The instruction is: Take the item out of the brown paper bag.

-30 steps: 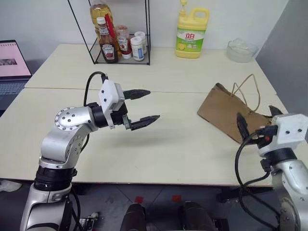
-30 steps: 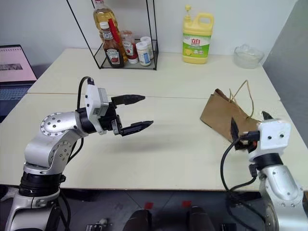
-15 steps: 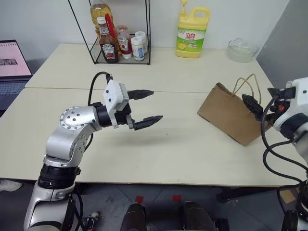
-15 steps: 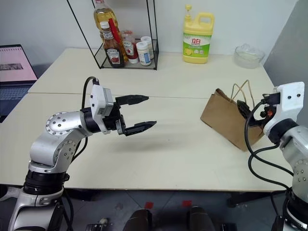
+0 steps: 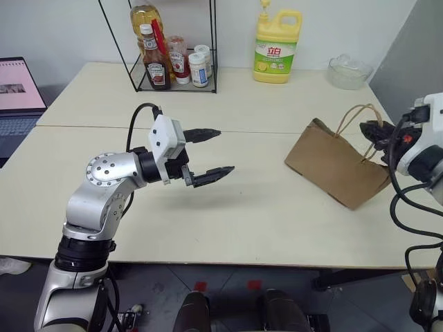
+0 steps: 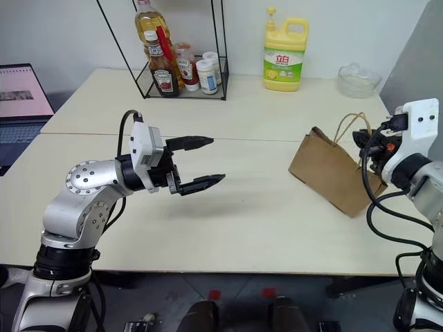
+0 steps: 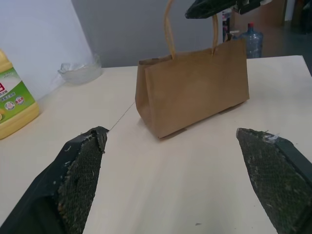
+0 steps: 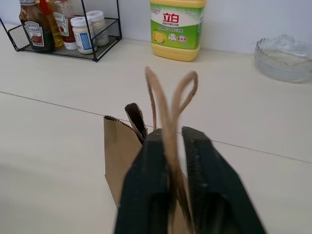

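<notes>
The desk (image 5: pixel 263 228), two pale tops set edge to edge, carried everything. At its far edge stood a black wire rack (image 5: pixel 173 69) with sauce bottles, a yellow detergent jug (image 5: pixel 276 48) and a clear glass bowl (image 5: pixel 348 71); a laptop (image 5: pixel 19 93) sat off the left end.

The brown paper bag (image 5: pixel 336 168) stood on the desk's right side, upright but leaning, its long axis running across the desk toward the right edge and its mouth facing up. Its two cord handles (image 8: pixel 168 105) rose together above the mouth.

The right pincer (image 8: pixel 168 161) was pressed together on those handles, pinching both cords between its fingers just above the bag's rim. The left pincer (image 5: pixel 208 153) hung over the middle of the desk with its fingers spread wide and nothing in them, well apart from the bag and pointing level toward it; in its wrist view the bag's broad smooth side slanted away from it, with a narrow end showing at the left.

The item could not be seen; it was presumably inside the bag, hidden by the paper walls.

The coming move seemed to turn on this: the right arm steadied the bag from above by the handles, so the free left pincer, lying to the bag's left, would need to cross the desk and rise over the rim to enter the mouth from above.
</notes>
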Tool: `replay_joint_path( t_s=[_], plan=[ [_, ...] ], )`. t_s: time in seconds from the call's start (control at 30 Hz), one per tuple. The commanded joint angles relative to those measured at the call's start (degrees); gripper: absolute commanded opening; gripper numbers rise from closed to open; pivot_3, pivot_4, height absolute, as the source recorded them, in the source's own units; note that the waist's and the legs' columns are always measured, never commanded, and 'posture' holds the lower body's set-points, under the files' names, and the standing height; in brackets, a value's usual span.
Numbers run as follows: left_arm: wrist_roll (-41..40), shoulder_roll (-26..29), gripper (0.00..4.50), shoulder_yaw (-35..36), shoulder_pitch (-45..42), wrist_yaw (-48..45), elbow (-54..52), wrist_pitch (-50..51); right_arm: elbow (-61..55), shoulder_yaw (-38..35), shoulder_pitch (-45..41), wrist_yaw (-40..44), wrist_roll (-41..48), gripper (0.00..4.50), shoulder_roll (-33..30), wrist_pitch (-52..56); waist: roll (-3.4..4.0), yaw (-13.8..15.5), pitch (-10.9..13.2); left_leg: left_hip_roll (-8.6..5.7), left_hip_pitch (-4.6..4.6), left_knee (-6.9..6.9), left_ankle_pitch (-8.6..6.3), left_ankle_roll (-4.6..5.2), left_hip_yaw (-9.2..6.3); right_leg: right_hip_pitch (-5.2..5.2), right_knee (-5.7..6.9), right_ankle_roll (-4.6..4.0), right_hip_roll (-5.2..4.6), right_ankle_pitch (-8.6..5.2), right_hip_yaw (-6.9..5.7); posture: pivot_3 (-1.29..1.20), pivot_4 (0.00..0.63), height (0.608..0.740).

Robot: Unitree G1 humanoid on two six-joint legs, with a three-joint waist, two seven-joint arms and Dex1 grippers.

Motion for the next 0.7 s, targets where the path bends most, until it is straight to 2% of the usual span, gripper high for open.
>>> replay_joint_path(
  t_s=[0.03, 0.3, 0.47, 0.7],
  plan=[
    [0.3, 0.6, 4.5, 1.1, -0.8, 0.4, -0.7, -1.0, 0.3, 0.9, -2.4, 1.2, 0.9, 0.04, -2.3, -1.1, 0.0, 0.0, 0.0, 0.0, 0.0, 0.0, 0.0, 0.0, 0.0, 0.0, -0.01, 0.0, 0.0, 0.0, 0.0, 0.0, 0.15, 0.74],
    [-0.2, 1.3, 4.5, 2.8, 1.1, 2.4, -1.4, 0.4, 5.4, 7.8, -7.8, 6.1, -1.6, 0.04, -7.4, -7.8, 0.04, 0.0, 0.0, 0.0, -0.02, -0.01, 0.0, 0.0, 0.01, -0.04, -0.02, 0.0, 0.0, 0.0, 0.01, 0.0, 0.15, 0.74],
    [-1.7, 2.1, 4.5, 3.7, 2.7, 3.2, -3.9, 2.7, 14.2, 13.5, -14.9, 11.6, -4.5, 0.04, -9.7, -14.7, 0.15, -0.1, 0.1, 0.01, -0.02, -0.02, 0.0, 0.0, 0.05, -0.06, -0.02, 0.0, 0.0, 0.0, 0.04, 0.0, 0.15, 0.74],
    [-4.1, 3.5, 4.5, 7.2, 7.0, 5.4, -7.9, 6.6, 22.9, 22.2, -24.4, 19.7, -8.2, 0.04, -8.7, -22.4, 0.27, -0.3, 0.2, 0.01, -0.07, -0.04, 0.0, 0.0, 0.08, -0.15, -0.06, 0.0, -0.01, 0.0, 0.06, 0.0, 0.15, 0.74]
  ],
)
